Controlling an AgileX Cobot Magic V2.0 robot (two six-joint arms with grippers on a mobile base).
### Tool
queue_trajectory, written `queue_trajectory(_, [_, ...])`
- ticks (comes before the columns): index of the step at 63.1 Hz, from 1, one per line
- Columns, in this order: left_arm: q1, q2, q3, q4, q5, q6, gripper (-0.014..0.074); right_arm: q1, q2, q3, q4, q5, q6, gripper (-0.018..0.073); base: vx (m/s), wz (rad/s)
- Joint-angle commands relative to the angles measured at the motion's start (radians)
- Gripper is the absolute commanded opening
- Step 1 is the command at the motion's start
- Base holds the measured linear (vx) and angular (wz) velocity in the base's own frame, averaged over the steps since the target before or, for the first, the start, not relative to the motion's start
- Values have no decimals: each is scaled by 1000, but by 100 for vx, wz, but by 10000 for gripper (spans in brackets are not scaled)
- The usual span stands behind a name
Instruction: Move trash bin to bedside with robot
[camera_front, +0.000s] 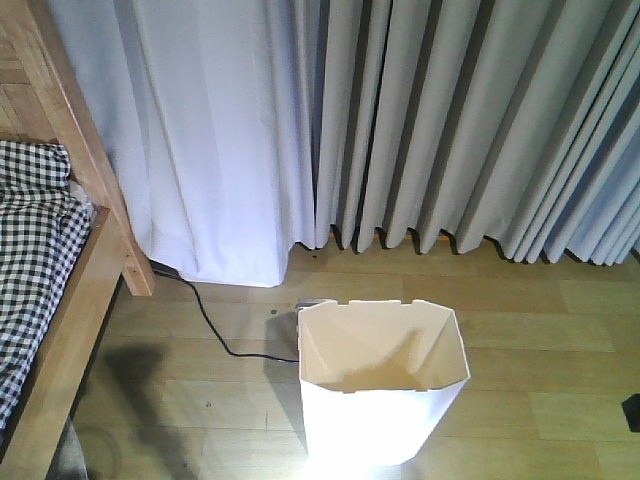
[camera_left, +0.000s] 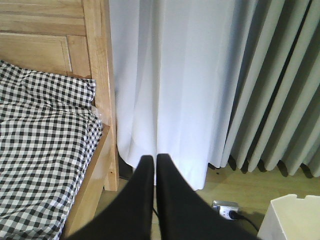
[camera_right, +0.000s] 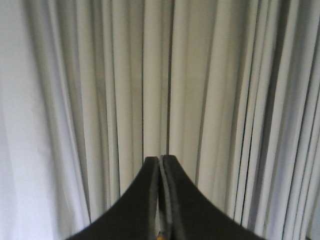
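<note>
The white trash bin (camera_front: 375, 415) stands upright on the wooden floor at the bottom middle of the front view, its notched rim open and nothing visible inside. One corner of the trash bin (camera_left: 295, 220) shows at the lower right of the left wrist view. The bedside is at the left: a light wooden bed frame (camera_front: 70, 330) with black-and-white checked bedding (camera_front: 35, 250); a strip of floor separates it from the bin. My left gripper (camera_left: 155, 158) is shut on nothing, pointing at the white curtain beside the bed frame (camera_left: 102, 75). My right gripper (camera_right: 160, 159) is shut, facing grey curtains.
Floor-length white and grey curtains (camera_front: 400, 120) hang along the back. A black cable (camera_front: 215, 335) runs over the floor to a power strip (camera_left: 226, 210) just behind the bin. A dark object (camera_front: 632, 412) pokes in at the right edge.
</note>
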Motion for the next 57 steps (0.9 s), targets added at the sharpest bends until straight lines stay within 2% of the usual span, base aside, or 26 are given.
queue_trajectory(1, [-3,-14,3,-2,-66,-4,-6,6,-15,6,-22,-47,4,-9,0,0])
queue_trajectory(14, [-3,-14,3,-2,-66,-4,-6,59,-15,6,-36,-27,9,-9,0,0])
queue_trajectory(25, [-3,-14,3,-2,-66,-4,-6,60,-15,6,-68,-27,36,-9,0,0])
queue_trajectory(57, [-3,-14,3,-2,-66,-4,-6,60,-15,6,-62,-27,36,-9,0,0])
